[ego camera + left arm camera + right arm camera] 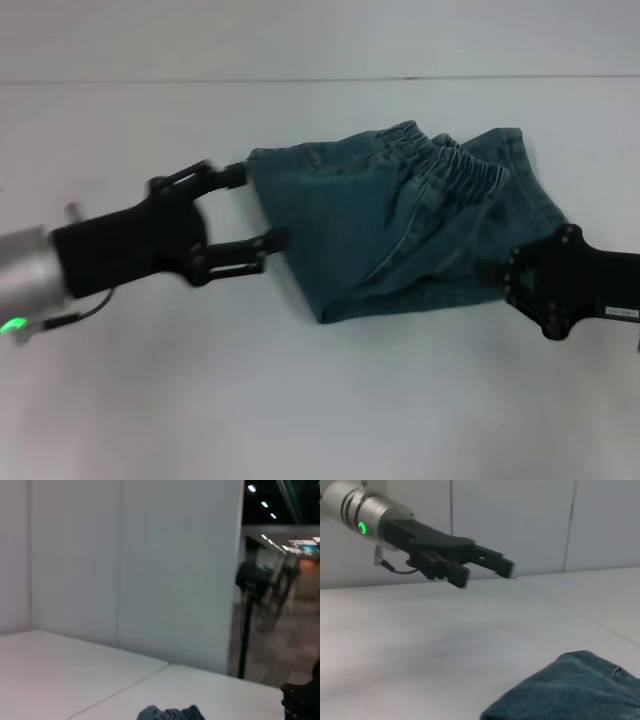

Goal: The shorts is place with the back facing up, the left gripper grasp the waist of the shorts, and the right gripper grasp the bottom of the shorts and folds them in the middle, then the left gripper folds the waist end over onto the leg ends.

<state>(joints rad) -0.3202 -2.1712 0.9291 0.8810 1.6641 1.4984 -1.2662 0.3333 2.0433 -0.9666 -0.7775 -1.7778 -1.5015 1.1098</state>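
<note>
The blue denim shorts (400, 225) lie folded in the middle of the white table, the elastic waist (455, 168) on top toward the far right. My left gripper (258, 208) is open just off the shorts' left edge, holding nothing; its upper fingertip (243, 173) is near the far-left corner. In the right wrist view the left gripper (487, 569) hovers above the table, apart from the shorts (570, 690). My right gripper (492, 271) sits at the shorts' right edge. A bit of the shorts (170, 713) shows in the left wrist view.
The white table (200, 400) extends all around the shorts. A seam (130, 80) crosses it at the back. White wall panels (125, 555) stand beyond the table, with a dark opening and a stand (250, 605) to one side.
</note>
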